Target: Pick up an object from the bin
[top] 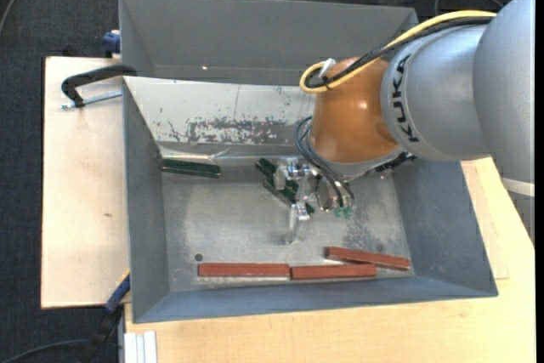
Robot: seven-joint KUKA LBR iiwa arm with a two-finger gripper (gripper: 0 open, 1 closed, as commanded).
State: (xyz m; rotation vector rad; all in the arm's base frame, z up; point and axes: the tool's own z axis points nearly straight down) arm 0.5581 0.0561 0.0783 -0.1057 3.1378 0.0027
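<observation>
Pincer (297,221) of mine sits low over the grey metal bin (144,208) floor, mid-bin; how wide it is, or any hold, I cannot tell. Short dark green flat bar (270,172) just beside it, back-left. Red-brown flat bars (246,270) along front wall.

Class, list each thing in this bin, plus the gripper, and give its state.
Long dark green flat bar: lying free by the back wall of the grey metal bin.
Short dark green piece: slanted, just left of the gripper.
Left reddish-brown flat bar: flat along the front wall.
Middle reddish-brown flat bar: flat, end to end with it.
Right reddish-brown flat bar: slanted, free.
Gripper: low at mid-bin; open or shut unclear.
</observation>
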